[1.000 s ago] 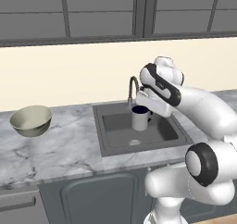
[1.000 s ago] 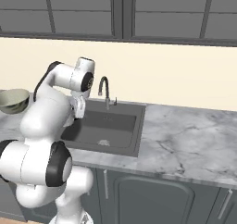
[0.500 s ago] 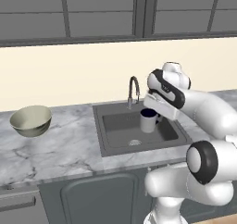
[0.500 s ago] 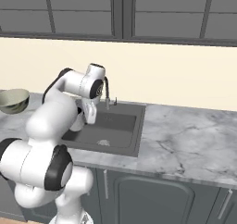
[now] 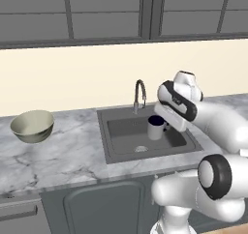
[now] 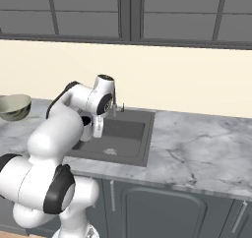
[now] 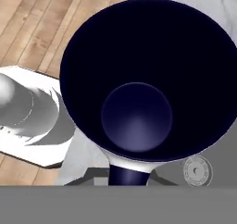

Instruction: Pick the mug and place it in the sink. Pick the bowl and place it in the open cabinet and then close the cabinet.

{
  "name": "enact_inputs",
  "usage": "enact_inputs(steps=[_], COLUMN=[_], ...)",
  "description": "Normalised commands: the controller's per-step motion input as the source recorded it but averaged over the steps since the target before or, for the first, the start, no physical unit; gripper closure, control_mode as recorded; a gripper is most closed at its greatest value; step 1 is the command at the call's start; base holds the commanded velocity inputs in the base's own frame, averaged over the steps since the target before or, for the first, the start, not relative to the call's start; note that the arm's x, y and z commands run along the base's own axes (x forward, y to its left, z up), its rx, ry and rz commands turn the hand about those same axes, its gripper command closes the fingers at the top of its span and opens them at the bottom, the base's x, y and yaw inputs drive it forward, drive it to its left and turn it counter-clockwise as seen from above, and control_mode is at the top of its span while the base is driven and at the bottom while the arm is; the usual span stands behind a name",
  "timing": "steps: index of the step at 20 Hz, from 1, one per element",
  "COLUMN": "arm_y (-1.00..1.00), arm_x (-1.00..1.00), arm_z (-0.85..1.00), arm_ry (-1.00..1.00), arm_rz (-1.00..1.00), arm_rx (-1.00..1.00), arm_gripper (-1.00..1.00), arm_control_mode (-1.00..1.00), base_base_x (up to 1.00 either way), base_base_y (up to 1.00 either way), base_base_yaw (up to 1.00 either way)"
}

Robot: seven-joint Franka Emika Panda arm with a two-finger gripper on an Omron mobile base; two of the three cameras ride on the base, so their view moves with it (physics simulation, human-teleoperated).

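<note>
From the left base view, the gripper point(image 5: 163, 125) is clamping the mug point(image 5: 155, 127) by its handle and holding it upright over the sink point(image 5: 145, 137), with the drain point(image 5: 141, 149) at about seven o'clock from the mug. The fingers themselves are lying hidden behind the white hand and the mug's side, and whether the mug's base is touching the basin floor is hard to tell. The faucet point(image 5: 139, 94) is standing at eleven o'clock from the mug. The bowl point(image 5: 32, 126) is sitting well apart on the marble counter point(image 5: 58, 155), at nine o'clock.

From the right base view, the arm is covering most of the mug point(image 6: 86, 129); only a dark rim and grey side are peeking out. The bowl point(image 6: 13, 106) is being cut off by the frame's edge.

In the hand view, the mug's navy inside point(image 7: 139, 112) is crowding the frame, with the drain point(image 7: 197, 171) showing at five o'clock.
</note>
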Motion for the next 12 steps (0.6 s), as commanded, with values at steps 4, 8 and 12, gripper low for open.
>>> enact_inputs(steps=[4, 8, 12], arm_y=[-0.06, -0.07, -0.15], arm_x=[0.08, 0.09, 0.04], arm_z=[0.0, 0.0, 0.0], arm_ry=[-0.06, -0.01, 0.01], arm_rz=[-0.16, -0.17, -0.16], arm_rx=[0.0, 0.0, 0.06], arm_gripper=[1.0, 1.0, 1.0], arm_control_mode=[-1.0, -1.0, -1.0], base_base_x=[0.0, 0.0, 0.0], base_base_y=[0.0, 0.0, 0.0], base_base_yaw=[0.0, 0.0, 0.0])
